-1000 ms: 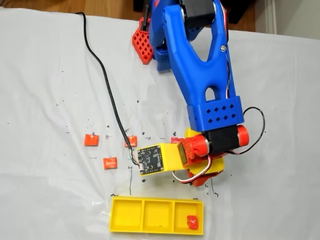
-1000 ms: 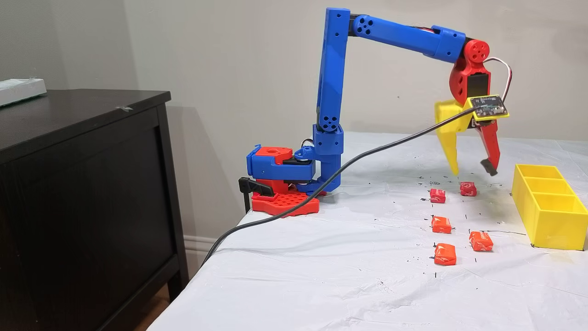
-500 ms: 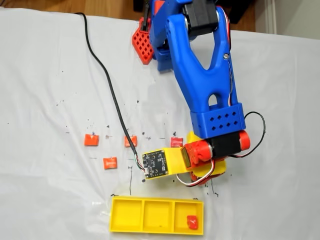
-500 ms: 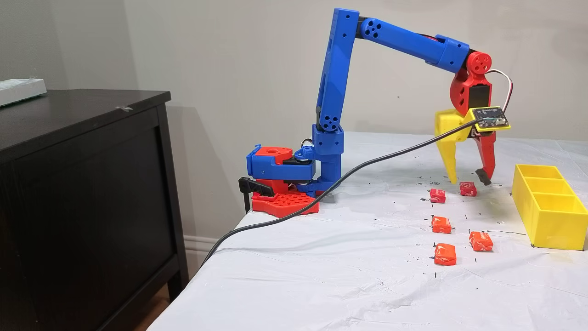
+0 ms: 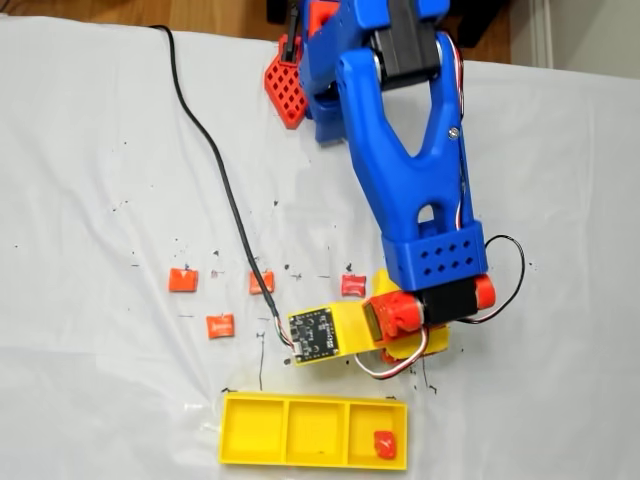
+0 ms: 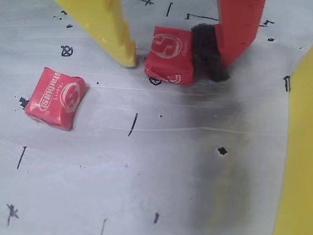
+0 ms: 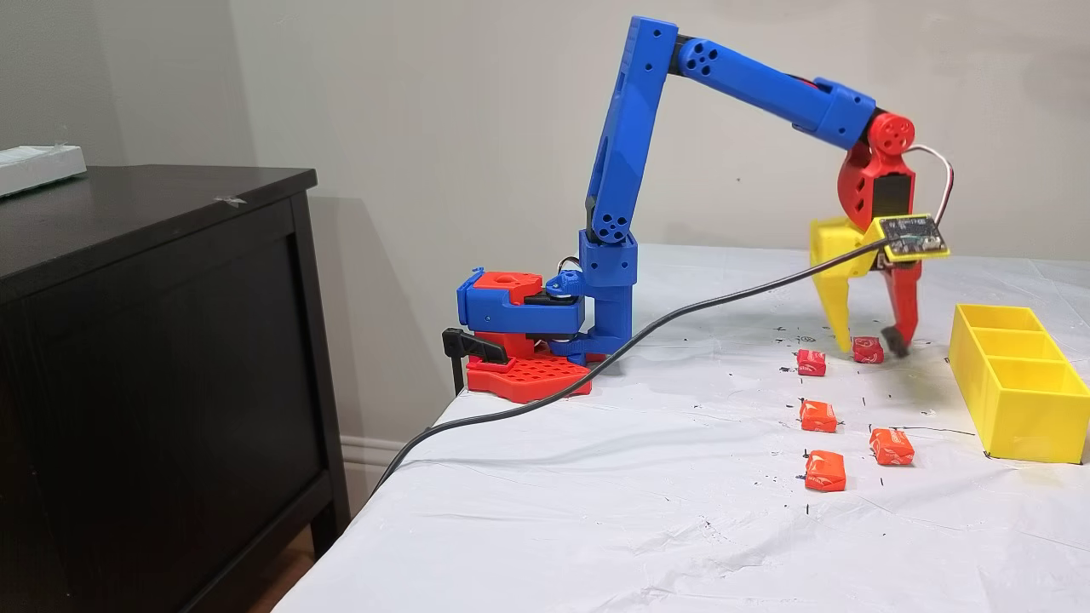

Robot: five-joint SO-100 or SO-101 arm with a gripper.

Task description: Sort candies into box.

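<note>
Reaching: blue arm (image 7: 630, 170) bends over from its base, wrist pointing straight down beside the box (image 7: 1018, 379).
Room: the box lies just past the red finger (image 6: 239, 29); in the wrist view its yellow wall fills the right edge, bare cloth (image 6: 146, 171) nearer the camera.
Gripper (image 6: 178, 61): fingers spread, tips at the cloth, straddling a red candy (image 6: 170, 55); the black pad touches it, the yellow finger (image 6: 110, 29) sits just beside it.
Other candies: second red one (image 6: 55, 98) lies left of the straddled one; three orange ones (image 7: 819, 415) lie farther along the box; one red sits in an end compartment (image 5: 383, 444).
</note>
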